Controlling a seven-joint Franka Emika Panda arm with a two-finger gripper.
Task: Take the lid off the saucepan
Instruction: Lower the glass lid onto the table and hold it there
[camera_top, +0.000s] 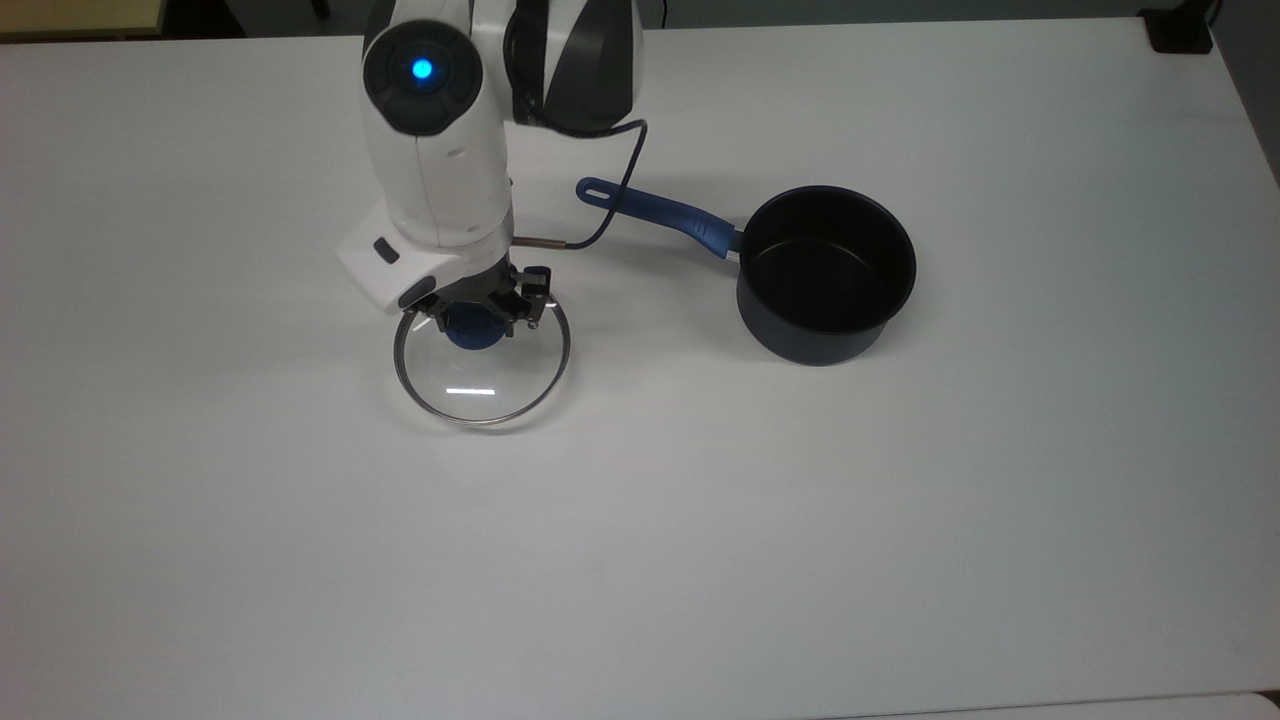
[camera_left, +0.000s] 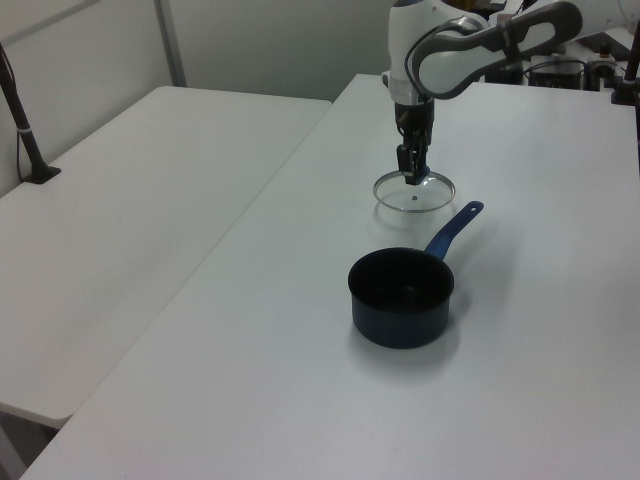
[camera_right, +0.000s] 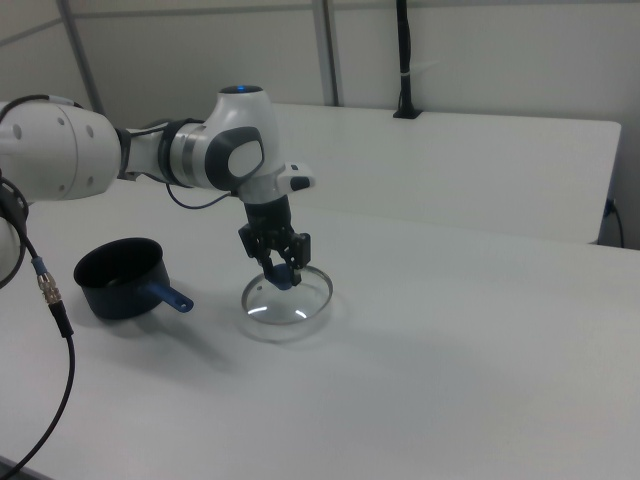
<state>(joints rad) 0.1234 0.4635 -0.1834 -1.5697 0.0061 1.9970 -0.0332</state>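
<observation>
Top view, fingers (camera_top: 527, 290): dark, pinched on the blue knob (camera_top: 474, 329) from both sides.
Gripper (camera_top: 478, 308): clamped on the knob, pointing down from a white wrist; also seen in the left view (camera_left: 411, 172) and the right view (camera_right: 281, 268).
Lid (camera_top: 482, 375): clear glass with a thin metal rim, held level by the knob, low over the table; whether touching the surface, cannot tell.
Lid's place: toward the far edge of the table, nearer the top view's left edge than the saucepan, well apart from the pot.
Lid (camera_right: 288, 298) in other views: beyond the saucepan in the left view (camera_left: 414, 193); to the right view's right of the saucepan.
Saucepan (camera_top: 826, 273): dark, open, upright on the table, toward the top view's right, empty inside as far as visible.
Handle (camera_top: 655, 211): blue, with a slot at its tip, reaching toward the top view's left and the far edge; tip near the arm's cable, just beside the wrist.
Saucepan elsewhere: nearest the camera in the left view (camera_left: 401, 297); at the right view's left (camera_right: 120, 277).
Arm (camera_top: 432, 140): white, with a lit blue dot on top, covering part of the far side of the lid.
Cable (camera_top: 610, 195): dark, looping from the arm to the wrist, passing beside the handle tip.
Table (camera_top: 640, 520): white, bare around both items.
Second table (camera_left: 120, 240): white, alongside at the left view's left.
</observation>
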